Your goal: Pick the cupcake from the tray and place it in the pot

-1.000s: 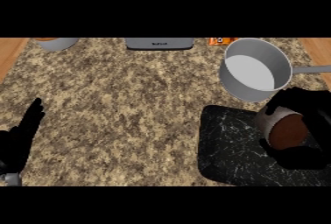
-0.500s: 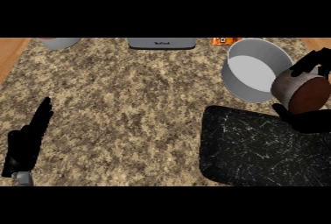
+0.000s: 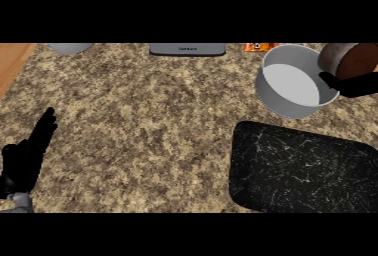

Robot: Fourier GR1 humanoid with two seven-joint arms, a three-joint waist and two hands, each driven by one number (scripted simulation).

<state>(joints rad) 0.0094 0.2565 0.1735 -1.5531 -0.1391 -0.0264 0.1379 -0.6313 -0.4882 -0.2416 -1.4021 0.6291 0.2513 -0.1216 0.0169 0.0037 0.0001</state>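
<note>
Right hand (image 3: 356, 84): curled round cupcake (image 3: 351, 59), at pot (image 3: 294, 81) rim, 3 o'clock | left hand (image 3: 28, 152): fingers straight, resting at 8 o'clock | tray (image 3: 304, 170): at 5 o'clock on surface (image 3: 148, 115)

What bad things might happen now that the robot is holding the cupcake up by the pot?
The cupcake in the right hand sits over the pot's far right rim, not its middle. If it were let go here, it might hit the rim and land on the counter. The hand is also close to the rim, so it might bump and shift the pot.
</note>
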